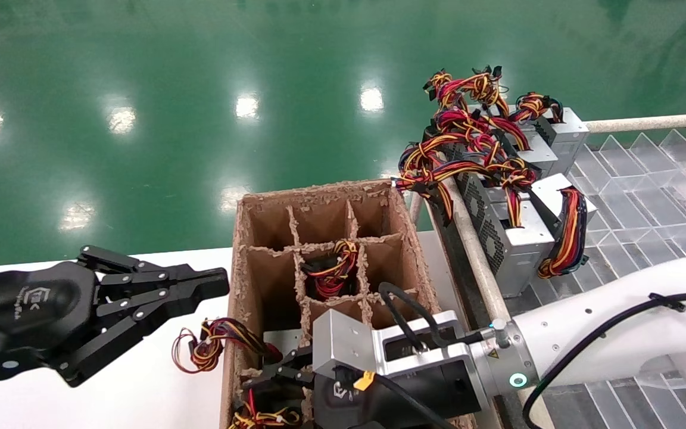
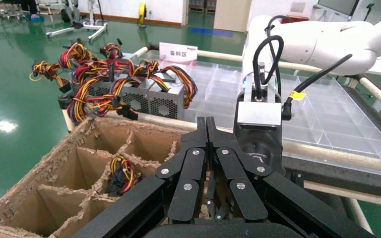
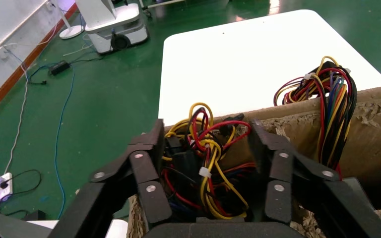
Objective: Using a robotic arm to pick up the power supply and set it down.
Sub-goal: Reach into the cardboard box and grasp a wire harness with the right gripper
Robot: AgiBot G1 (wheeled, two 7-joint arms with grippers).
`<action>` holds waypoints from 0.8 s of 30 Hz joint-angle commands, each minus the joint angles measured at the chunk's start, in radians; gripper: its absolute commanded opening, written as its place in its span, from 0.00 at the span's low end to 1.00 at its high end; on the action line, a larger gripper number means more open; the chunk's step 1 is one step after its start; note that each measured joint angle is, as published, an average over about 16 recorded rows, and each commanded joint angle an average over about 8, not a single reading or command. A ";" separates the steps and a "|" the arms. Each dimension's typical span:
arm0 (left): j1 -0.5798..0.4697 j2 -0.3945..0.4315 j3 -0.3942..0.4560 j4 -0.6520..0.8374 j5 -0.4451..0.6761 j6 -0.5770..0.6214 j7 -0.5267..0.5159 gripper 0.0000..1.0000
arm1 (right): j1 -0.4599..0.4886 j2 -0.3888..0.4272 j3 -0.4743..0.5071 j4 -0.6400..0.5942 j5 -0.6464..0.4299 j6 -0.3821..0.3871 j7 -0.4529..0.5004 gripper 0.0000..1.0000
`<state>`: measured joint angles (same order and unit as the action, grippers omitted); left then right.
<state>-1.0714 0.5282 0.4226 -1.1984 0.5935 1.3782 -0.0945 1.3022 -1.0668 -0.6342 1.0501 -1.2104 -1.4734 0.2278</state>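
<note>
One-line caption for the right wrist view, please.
Right gripper, fingers open, astride a tangle of coloured wires in the cardboard box.

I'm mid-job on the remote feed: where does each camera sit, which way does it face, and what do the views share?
Head view: on the head, looking down at the cardboard box; both arms show.
Left wrist view: behind the shut left pincer, facing the box and the right arm.
Right wrist view: behind the open right pincer, over loose wires in a box cell.
Shared: head and left wrist views both show the stacked metal boxes.

Head overhead, wrists close, sharing carton (image 1: 242,286)
</note>
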 commanded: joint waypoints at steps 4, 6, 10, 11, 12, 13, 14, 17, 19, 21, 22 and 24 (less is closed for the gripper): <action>0.000 0.000 0.000 0.000 0.000 0.000 0.000 0.00 | 0.005 0.001 -0.004 0.004 -0.005 -0.004 0.006 0.00; 0.000 0.000 0.000 0.000 0.000 0.000 0.000 0.00 | 0.005 0.003 -0.004 0.008 -0.005 -0.005 0.011 0.00; 0.000 0.000 0.000 0.000 0.000 0.000 0.000 0.00 | 0.006 0.004 -0.005 0.016 -0.004 -0.007 0.019 0.00; 0.000 0.000 0.000 0.000 0.000 0.000 0.000 0.00 | 0.006 0.004 -0.005 0.018 -0.004 -0.007 0.021 0.00; 0.000 0.000 0.000 0.000 0.000 0.000 0.000 0.00 | 0.006 0.004 -0.006 0.020 -0.004 -0.008 0.024 0.00; 0.000 0.000 0.000 0.000 0.000 0.000 0.000 0.00 | 0.006 0.004 -0.006 0.022 -0.003 -0.008 0.026 0.00; 0.000 0.000 0.000 0.000 0.000 0.000 0.000 0.00 | 0.007 0.005 -0.006 0.023 -0.002 -0.010 0.028 0.00; 0.000 0.000 0.000 0.000 0.000 0.000 0.000 0.00 | 0.009 0.011 -0.003 0.029 0.007 -0.017 0.037 0.00; 0.000 0.000 0.000 0.000 0.000 0.000 0.000 0.00 | 0.012 0.018 0.002 0.031 0.018 -0.025 0.044 0.00; 0.000 0.000 0.000 0.000 0.000 0.000 0.000 0.00 | 0.016 0.026 0.008 0.032 0.034 -0.036 0.050 0.00; 0.000 0.000 0.000 0.000 0.000 0.000 0.000 0.00 | 0.020 0.031 0.012 0.032 0.042 -0.043 0.052 0.00; 0.000 0.000 0.000 0.000 0.000 0.000 0.000 0.00 | 0.028 0.042 0.020 0.032 0.060 -0.057 0.056 0.00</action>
<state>-1.0714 0.5282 0.4226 -1.1984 0.5935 1.3782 -0.0945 1.3387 -1.0195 -0.6146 1.0876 -1.1520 -1.5294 0.2815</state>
